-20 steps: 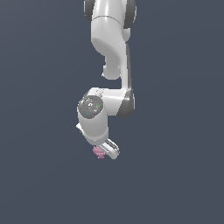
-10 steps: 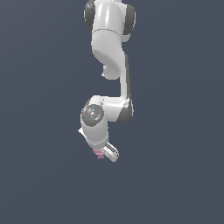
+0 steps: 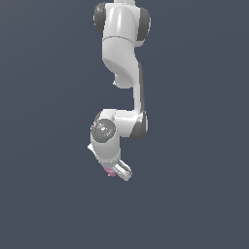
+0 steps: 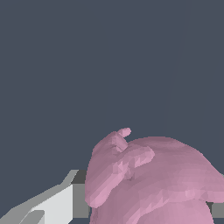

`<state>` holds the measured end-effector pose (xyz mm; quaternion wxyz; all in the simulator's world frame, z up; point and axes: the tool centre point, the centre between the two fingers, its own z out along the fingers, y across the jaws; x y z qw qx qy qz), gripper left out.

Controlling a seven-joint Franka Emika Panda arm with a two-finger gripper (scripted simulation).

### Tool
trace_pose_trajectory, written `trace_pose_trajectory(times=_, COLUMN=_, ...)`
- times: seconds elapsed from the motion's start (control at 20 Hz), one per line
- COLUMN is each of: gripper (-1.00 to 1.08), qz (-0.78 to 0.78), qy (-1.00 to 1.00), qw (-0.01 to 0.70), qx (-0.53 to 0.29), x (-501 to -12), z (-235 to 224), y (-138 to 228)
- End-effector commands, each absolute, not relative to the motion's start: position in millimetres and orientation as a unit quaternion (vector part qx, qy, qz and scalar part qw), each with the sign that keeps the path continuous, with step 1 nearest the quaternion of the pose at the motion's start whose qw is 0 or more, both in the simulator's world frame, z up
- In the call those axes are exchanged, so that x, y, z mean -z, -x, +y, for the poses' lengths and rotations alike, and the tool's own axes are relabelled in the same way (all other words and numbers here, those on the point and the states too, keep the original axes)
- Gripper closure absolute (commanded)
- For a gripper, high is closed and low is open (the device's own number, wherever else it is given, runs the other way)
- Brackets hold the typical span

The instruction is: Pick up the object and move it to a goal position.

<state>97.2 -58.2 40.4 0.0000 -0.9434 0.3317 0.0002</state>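
The object (image 3: pixel 111 171) is a tiny pink lumpy thing that peeks out at the tip of my gripper (image 3: pixel 116 172) in the exterior view, mostly hidden by the hand. In the wrist view the pink object (image 4: pixel 148 179) fills the space between the fingers, with a pointed nub on top. One grey and white finger (image 4: pixel 52 201) presses beside it. The gripper is shut on the object and holds it on the ground, below the bent white arm (image 3: pixel 124 53).
A plain dark blue-grey background (image 3: pixel 194 146) surrounds the arm on every side. No other objects, containers or edges show in either view.
The arm has stretched down a little and the gripper at the pink object has shifted slightly lower in the exterior view, still shut on it.
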Motion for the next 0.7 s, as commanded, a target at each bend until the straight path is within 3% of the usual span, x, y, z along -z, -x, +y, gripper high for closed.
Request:
trace_pose_trajectory(times=0.0, gripper=1.08, qz=0.332, qy=0.943, qw=0.000, qx=0.000, x=-40.5, z=-58.3, y=-97.3)
trace_pose_trajectory(times=0.65, gripper=1.08, qz=0.332, qy=0.943, qw=0.000, qx=0.000, x=-43.0, z=-57.4, y=-92.0)
